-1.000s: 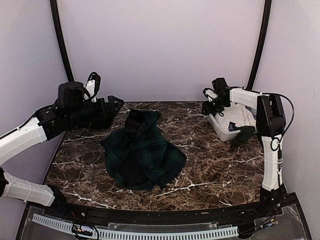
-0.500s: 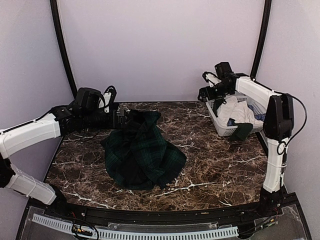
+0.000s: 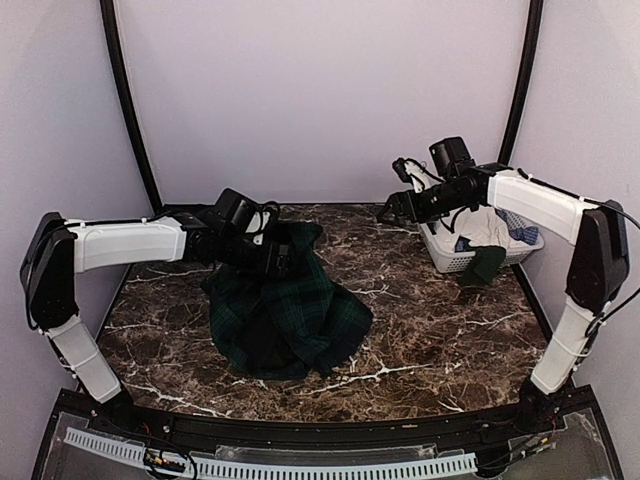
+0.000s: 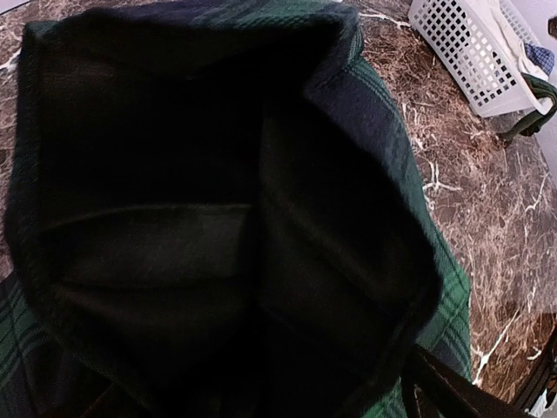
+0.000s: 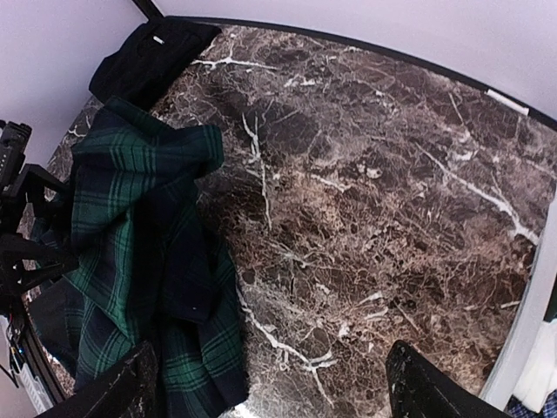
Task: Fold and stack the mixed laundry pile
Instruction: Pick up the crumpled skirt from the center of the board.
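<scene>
1. Nearest the arm bases, the dark marble table carries the wide, spread hem of the tartan skirt, which lies around the middle of the table, a little left of centre.
2. The skirt's long axis runs from near to far. Its broad end faces the bases and its narrower end points toward the back wall, leaning slightly right.
3. In the left wrist view the far end gapes open upward and shows the black lining, with the green-and-navy check only at the edges.
4. The left gripper sits low at that far end, reaching in from the left. Its jaws stand wide. One finger shows just beside the cloth, and I cannot tell whether it touches.
5. Farther back and to the right, the right gripper hangs above bare marble with its jaws spread wide, well apart from the skirt.
6. Just right of it stands the white slatted basket, holding a white garment and a bluish item. A dark green piece hangs over its near rim.
7. A black cloth lies flat in the far left corner of the table, close to the skirt's far tip but apart from it.
</scene>
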Available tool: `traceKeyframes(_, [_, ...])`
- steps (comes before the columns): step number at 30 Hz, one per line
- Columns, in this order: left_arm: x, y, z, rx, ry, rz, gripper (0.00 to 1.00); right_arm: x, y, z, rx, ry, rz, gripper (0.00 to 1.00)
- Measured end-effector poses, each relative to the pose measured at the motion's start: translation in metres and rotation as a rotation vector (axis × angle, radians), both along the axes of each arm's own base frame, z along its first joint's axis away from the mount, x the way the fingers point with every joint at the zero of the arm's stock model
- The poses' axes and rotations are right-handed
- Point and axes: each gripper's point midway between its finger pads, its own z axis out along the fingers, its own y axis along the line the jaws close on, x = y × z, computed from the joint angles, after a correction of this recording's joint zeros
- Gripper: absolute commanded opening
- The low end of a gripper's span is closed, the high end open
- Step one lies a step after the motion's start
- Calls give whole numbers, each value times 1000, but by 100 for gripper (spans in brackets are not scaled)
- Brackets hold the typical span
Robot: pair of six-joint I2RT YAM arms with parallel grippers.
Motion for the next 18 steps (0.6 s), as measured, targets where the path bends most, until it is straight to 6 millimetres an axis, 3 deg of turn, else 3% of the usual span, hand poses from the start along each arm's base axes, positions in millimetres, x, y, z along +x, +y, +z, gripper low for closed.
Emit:
traceKeyframes(1, [4,-6,-2,-2,4,-4,80,-3,-1,-6,-3,17,-2,88])
traceKeyframes(2, [8,-11,-4,-3,7,-7,63,-5,-2,-12,-7,31,-3,88])
traceKeyframes(3, [13,-17,-5,-4,7,-13,53,-7,-3,-16,-9,44,-5,88])
traceKeyframes(5, [21,-27,-7,-11,5,-17,17,-9,-6,-21,-13,54,-9,88])
traceKeyframes(7, [30,-33,-5,-14,-4,-20,2,-12,-10,-19,-7,54,-15,88])
traceKeyframes(10, [47,-42,8,-27,-33,-20,0,-10,-20,-4,18,24,-39,88])
traceKeyframes(13, [70,-49,40,-52,-96,-20,0,-9,-31,16,50,-12,-61,88])
traceKeyframes(15, [85,-55,75,-67,-168,-37,0,-8,-36,29,70,-37,-71,88])
traceKeyframes(18, [95,-69,148,-143,-304,-110,0,-8,-45,41,92,-56,-87,88])
